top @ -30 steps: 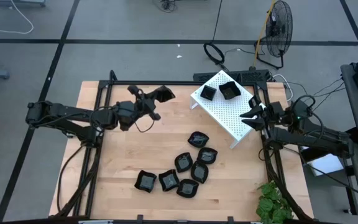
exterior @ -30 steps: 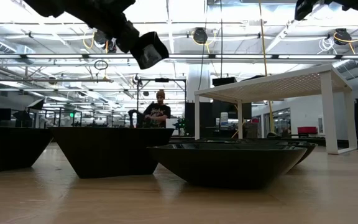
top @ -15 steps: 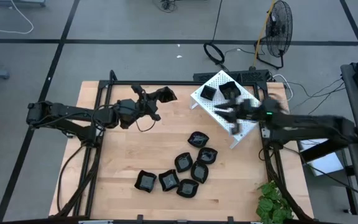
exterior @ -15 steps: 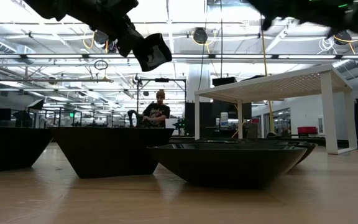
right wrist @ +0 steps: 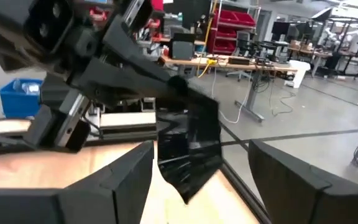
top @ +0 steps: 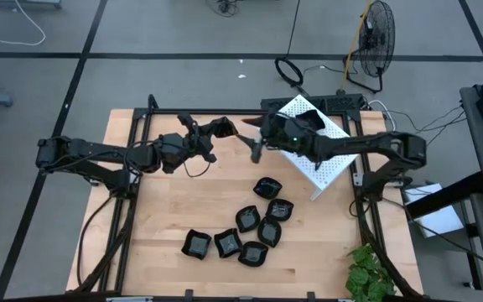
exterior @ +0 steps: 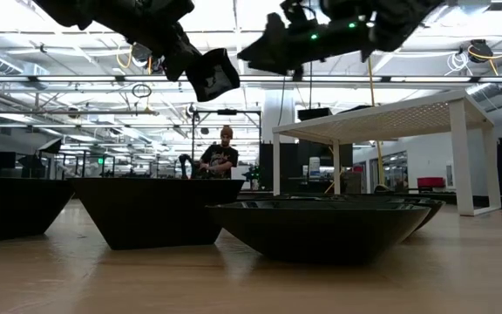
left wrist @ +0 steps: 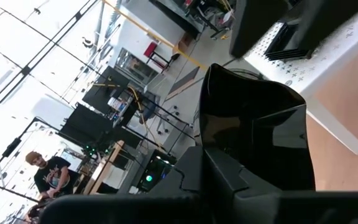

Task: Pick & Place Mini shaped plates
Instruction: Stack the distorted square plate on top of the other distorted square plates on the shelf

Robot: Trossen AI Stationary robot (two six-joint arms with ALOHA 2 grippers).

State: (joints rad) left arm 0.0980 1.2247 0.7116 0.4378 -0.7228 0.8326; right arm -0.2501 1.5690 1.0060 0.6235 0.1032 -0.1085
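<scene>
Left gripper (top: 212,132): pressed together on a black mini plate (top: 222,127), which is held raised above the table (top: 166,226), at the far edge.
Held plate: gripped by one rim, tilted; seen in the low view (exterior: 213,73) well above the wood.
Right gripper (top: 254,144): fingers spread wide, nothing gripped between them yet; just beside the held plate, facing it.
Contact: in the right wrist view the plate (right wrist: 189,147) appears between the spread fingers (right wrist: 122,180), though touching cannot be told.
Other plates (top: 250,228): a cluster is lain on the table, nearer than both grippers.
White rack (top: 321,151): behind the right gripper; what is on it is partly hidden by the arm.
</scene>
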